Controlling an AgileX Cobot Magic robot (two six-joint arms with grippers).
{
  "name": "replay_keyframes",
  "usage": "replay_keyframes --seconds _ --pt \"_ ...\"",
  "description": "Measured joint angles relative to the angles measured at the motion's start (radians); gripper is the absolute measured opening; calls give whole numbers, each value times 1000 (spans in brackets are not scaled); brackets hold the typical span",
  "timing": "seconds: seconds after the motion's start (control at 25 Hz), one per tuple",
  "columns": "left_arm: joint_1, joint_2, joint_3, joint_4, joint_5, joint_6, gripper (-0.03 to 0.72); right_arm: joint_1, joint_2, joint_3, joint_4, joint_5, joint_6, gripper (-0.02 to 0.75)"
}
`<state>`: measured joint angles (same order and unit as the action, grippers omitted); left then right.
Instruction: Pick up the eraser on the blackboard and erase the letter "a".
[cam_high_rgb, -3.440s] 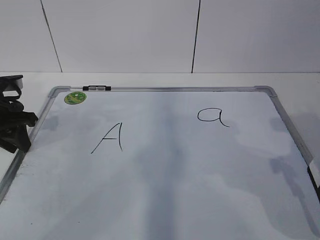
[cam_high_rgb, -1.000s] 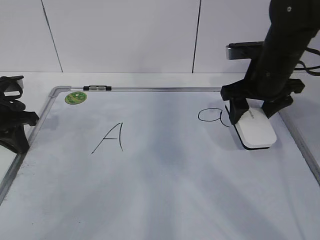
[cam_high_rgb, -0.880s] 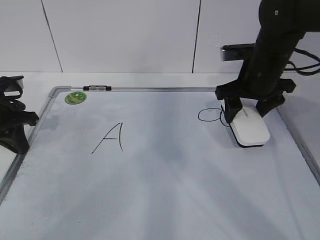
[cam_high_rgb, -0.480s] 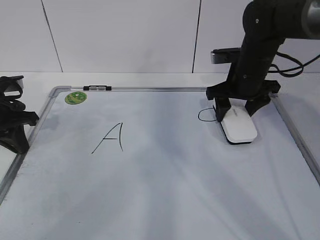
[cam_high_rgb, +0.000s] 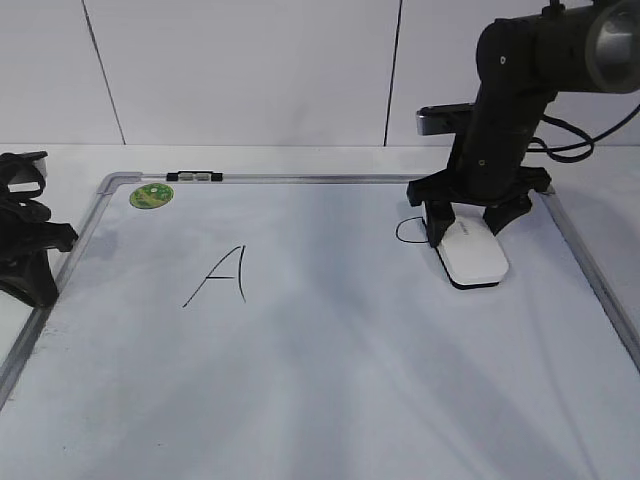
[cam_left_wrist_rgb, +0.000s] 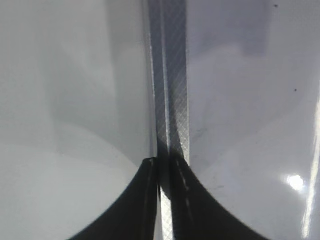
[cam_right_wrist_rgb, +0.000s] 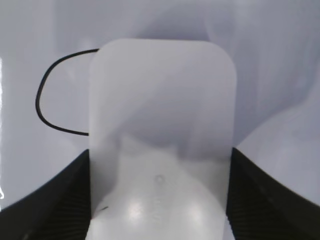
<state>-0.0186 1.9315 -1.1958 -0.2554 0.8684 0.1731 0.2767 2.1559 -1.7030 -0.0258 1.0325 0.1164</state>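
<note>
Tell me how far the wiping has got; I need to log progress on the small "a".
Done: the right gripper has the eraser clamped and set flat on the whiteboard. In hand: the eraser covers the right part of the small "a"; only its left curve shows. Left: that curve is unwiped. The capital "A" is untouched. The left gripper sits shut at the board's frame.

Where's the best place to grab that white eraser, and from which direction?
Across its two long sides, coming down from above, as the right hand does now. The eraser lies flat on the whiteboard, wiping face down, so only the top and sides are reachable, and the narrow width fits between the fingers.
</note>
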Motion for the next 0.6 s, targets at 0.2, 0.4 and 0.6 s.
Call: replay_keyframes --seconds 0.2,0.4,0.6 --pt "0 0 0 0 0 0 49 0 9 -6 2 -3 2 571" --pt "0 0 0 2 0 0 50 21 12 -9 -5 -11 -1 571" --pt "0 0 0 2 0 0 49 131 19 -12 -47 -64 -6 571"
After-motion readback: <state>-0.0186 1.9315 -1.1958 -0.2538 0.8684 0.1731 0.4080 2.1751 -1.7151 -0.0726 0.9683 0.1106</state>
